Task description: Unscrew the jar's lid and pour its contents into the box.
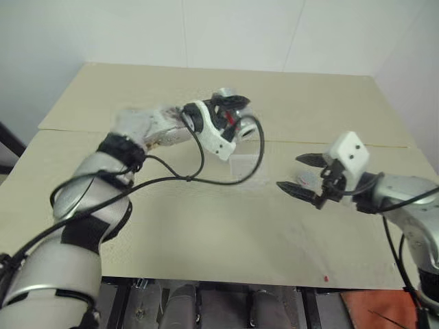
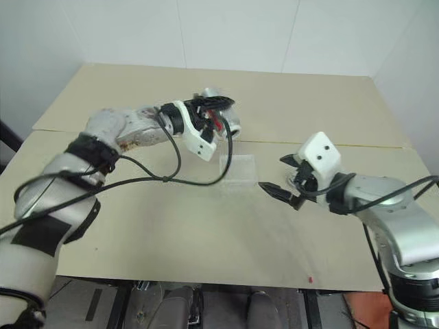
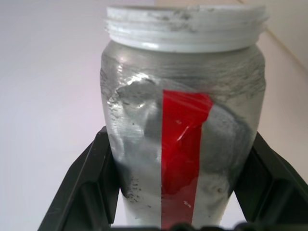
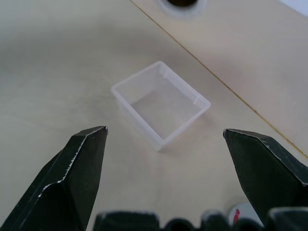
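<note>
Since the left gripper [image 1: 230, 116] is clamped on the lidless clear red-striped jar [image 3: 183, 130] held just beyond the small clear square plastic box [image 4: 161, 103], while the right gripper [image 4: 163, 139] hangs wide open and empty, a careless tip could drop the contents outside it.

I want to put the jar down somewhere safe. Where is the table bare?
Bare: the beige table's near part, between the clear square plastic box and the front edge, and the far strip by the wall. Crowded: around the box, where both end effectors work.
</note>
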Robot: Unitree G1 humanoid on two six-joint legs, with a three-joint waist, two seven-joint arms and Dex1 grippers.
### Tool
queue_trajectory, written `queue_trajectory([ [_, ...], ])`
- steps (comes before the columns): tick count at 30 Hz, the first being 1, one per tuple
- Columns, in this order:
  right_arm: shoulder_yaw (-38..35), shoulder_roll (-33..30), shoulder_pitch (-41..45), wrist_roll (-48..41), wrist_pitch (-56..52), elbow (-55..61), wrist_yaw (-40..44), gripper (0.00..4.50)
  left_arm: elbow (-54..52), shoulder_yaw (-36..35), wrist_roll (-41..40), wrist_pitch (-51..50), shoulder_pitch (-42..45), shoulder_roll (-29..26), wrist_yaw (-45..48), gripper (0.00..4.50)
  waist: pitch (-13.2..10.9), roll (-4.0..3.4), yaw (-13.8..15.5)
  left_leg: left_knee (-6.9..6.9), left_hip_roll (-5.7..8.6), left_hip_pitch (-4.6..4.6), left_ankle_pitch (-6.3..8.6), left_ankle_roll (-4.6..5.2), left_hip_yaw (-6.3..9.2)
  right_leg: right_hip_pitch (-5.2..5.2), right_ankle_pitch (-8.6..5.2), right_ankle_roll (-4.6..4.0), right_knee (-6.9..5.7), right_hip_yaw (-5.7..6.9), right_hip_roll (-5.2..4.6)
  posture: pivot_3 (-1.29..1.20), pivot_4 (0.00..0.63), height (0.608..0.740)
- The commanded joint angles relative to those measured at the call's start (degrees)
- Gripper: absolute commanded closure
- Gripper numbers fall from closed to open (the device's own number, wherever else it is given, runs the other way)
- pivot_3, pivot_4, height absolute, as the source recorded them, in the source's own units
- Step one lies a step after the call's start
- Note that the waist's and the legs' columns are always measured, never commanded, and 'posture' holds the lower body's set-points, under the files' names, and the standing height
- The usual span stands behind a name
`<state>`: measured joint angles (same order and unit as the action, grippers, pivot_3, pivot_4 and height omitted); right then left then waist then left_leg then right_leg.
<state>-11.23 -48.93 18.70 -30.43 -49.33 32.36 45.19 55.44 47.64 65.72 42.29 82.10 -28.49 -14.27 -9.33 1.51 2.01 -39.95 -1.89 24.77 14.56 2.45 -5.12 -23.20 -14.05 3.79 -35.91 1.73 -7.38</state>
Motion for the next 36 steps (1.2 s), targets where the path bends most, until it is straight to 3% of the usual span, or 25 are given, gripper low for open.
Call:
queue_trajectory([
  [1, -3.56, -1.84, 0.65, -3.41, 0.47, 1.43, 2.29, 0.03, 4.14, 9.2, 12.7, -4.03, 5.65, 2.62, -16.77, 1.73, -0.01, 0.02, 0.18, -0.01, 0.0, 0.0, 0.01, 0.02, 0.01, 0.0, 0.0, 0.0, -0.01, 0.01, 0.0, 0.0, 0.15, 0.74],
  [5, -4.97, -1.98, 1.0, -5.63, -0.09, 1.7, 1.35, 0.03, 8.53, 14.8, 18.52, -10.63, 8.22, 7.45, -25.65, 1.73, -0.02, 0.03, 0.18, -0.06, -0.02, 0.1, 0.01, 0.01, 0.03, -0.09, 0.0, 0.0, -0.04, 0.03, -0.01, 0.0, 0.15, 0.74],
  [9, -5.99, -1.43, 1.38, -7.85, -0.63, 2.37, -0.43, 0.03, 10.88, 17.78, 20.4, -12.85, 8.16, 9.95, -28.65, 1.73, -0.02, 0.04, 0.12, -0.15, -0.01, 0.24, -0.16, -0.27, 0.05, -0.17, 0.0, 0.01, -0.06, 0.09, -0.03, 0.0, 0.15, 0.74],
  [19, -6.41, -1.92, 0.76, -9.9, -0.47, 2.78, -2.99, 0.03, 12.94, 17.42, 17.45, -10.52, 8.01, 8.61, -28.33, 1.73, -0.02, 0.04, 0.15, -0.23, -0.02, 0.3, -0.18, -0.31, 0.06, -0.25, 0.0, 0.0, -0.15, 0.09, -0.05, 0.0, 0.15, 0.74],
  [22, -5.36, -1.96, 1.63, -10.0, 0.08, 1.59, -2.68, 0.03, 14.3, 10.27, 7.74, -2.59, 6.58, 6.81, -21.42, 1.73, -0.02, 0.04, 0.12, -0.25, -0.03, 0.32, -0.19, -0.32, 0.07, -0.25, 0.0, 0.0, -0.16, 0.11, -0.06, 0.0, 0.15, 0.74],
  [25, -4.75, -2.11, 2.26, -10.46, 0.36, -0.05, -1.17, 0.03, 15.44, -0.21, -6.05, 5.47, 3.63, 3.68, -8.4, 1.73, -0.02, 0.03, -0.07, -0.26, -0.04, 0.32, -0.26, -0.43, 0.06, -0.28, 0.0, 0.0, -0.19, 0.12, -0.08, 0.0, 0.15, 0.74],
  [28, -3.74, -2.38, 3.13, -9.96, 0.87, -2.01, 0.31, 0.03, 16.38, -11.27, -21.85, 9.32, -0.84, 2.12, 11.02, 1.73, -0.01, 0.01, -0.52, -0.27, -0.05, 0.32, -0.29, -0.48, 0.05, -0.29, 0.0, 0.0, -0.21, 0.15, -0.08, 0.0, 0.15, 0.74],
  [32, -2.5, -2.84, 4.78, -9.3, 1.38, -4.8, 2.41, 0.03, 10.17, -26.92, -47.22, 1.96, -11.17, 0.24, 43.36, 1.73, 0.02, -0.03, -1.2, -0.38, -0.07, 0.32, -0.3, -0.49, 0.05, -0.25, 0.0, 0.0, -0.27, 0.2, -0.09, 0.0, 0.15, 0.74],
  [36, -1.26, -3.34, 5.38, -8.48, 1.88, -6.36, 3.25, 0.03, -9.14, -37.35, -66.23, -20.09, -23.14, -0.88, 60.08, 1.73, 0.01, -0.04, -1.61, -0.4, -0.08, 0.32, -0.3, -0.5, 0.13, -0.24, 0.0, 0.0, -0.28, 0.23, -0.09, 0.0, 0.15, 0.74],
])
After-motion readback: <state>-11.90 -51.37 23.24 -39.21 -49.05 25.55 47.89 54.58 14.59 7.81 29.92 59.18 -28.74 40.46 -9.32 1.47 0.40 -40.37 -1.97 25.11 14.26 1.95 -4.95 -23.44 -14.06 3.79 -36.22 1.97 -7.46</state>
